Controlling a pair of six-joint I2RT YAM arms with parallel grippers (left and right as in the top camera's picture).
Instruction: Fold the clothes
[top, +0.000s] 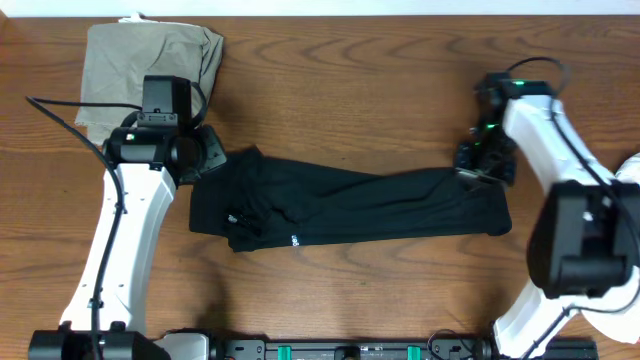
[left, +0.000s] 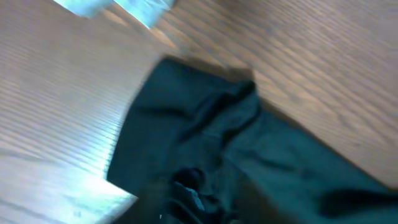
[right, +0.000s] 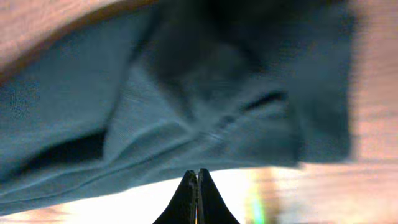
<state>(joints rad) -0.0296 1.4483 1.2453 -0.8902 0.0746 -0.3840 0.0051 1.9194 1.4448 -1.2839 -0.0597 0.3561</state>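
Seen from overhead, a black garment (top: 360, 205) lies stretched in a long band across the middle of the wooden table (top: 350, 90), running from 9 o'clock to 3 o'clock. Its upper edge dips slightly toward the centre. Its 9 o'clock end is wider and rumpled, and its 3 o'clock end is squared off.

We see the left gripper (top: 207, 150) at the garment's 10 o'clock corner, just over the cloth edge. Its own body hides the jaws, so we cannot tell whether it is open or closed. The left wrist view is blurred and shows the creased corner of the garment on wood, with pale blue pieces at the top left.

The right gripper (top: 478, 165) sits at the 2 o'clock corner. In its wrist view the fingertips (right: 198, 186) are pressed together, closed, with no cloth seen between them and the garment's edge just beyond.

A folded khaki garment (top: 140, 70) lies at 10 o'clock near the far table edge, close behind the left gripper and apart from the black cloth.

We find the widest open wood at 12 o'clock, between the khaki garment and the right arm (top: 560, 170). A narrower bare strip runs at 6 o'clock between the black garment and the rig's base rail (top: 350, 350). The left arm (top: 125, 240) crosses the 8 o'clock side.

A small white logo (top: 295, 239) sits near the garment's lower edge, too small for us to read.
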